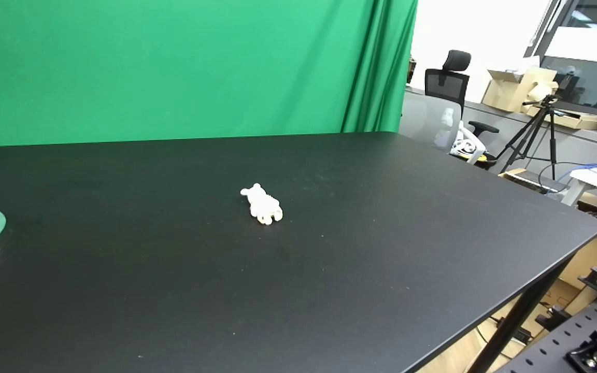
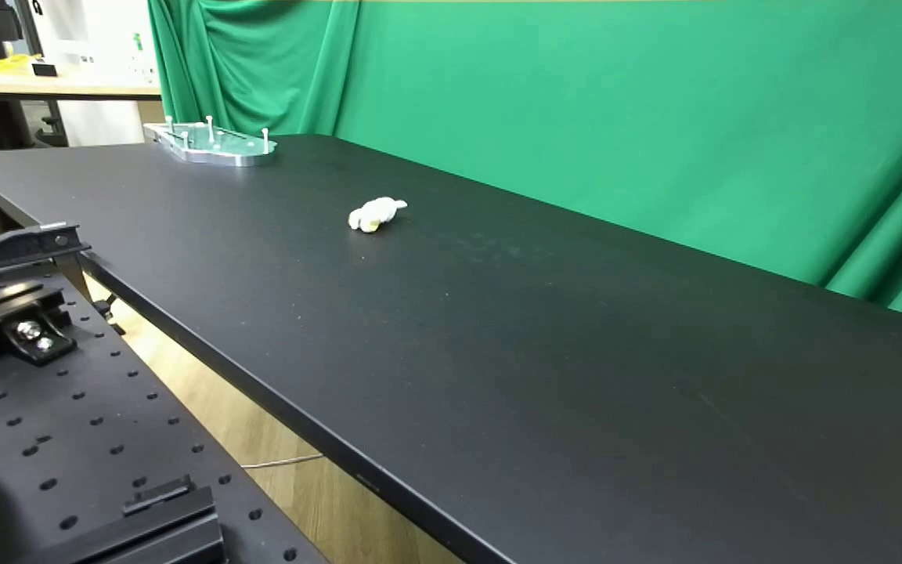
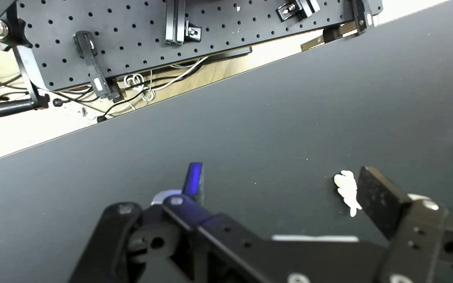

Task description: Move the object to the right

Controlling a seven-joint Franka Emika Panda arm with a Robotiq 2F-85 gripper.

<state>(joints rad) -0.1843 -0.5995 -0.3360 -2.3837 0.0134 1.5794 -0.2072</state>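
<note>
Toward four o'clock in the wrist view, a small white animal figurine [image 3: 346, 189] lies on the dark counter [image 3: 258, 129]. The jaws stand wide apart above it. At ten o'clock in an exterior view sits a glossy plate [image 2: 224, 149] with upright posts [image 2: 265, 142].

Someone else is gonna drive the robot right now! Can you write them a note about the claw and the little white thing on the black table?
Hand: the gripper is open and holds nothing; neither exterior view shows it.
Thing to move: the small white figure lies on the black table.
Done: these pictures don't settle whether it has been moved right.
Left: if it hasn't, probably line up over the figure, lower the gripper, grasp, carry it right, let go.
Also on the table: a clear board with pegs.
</note>
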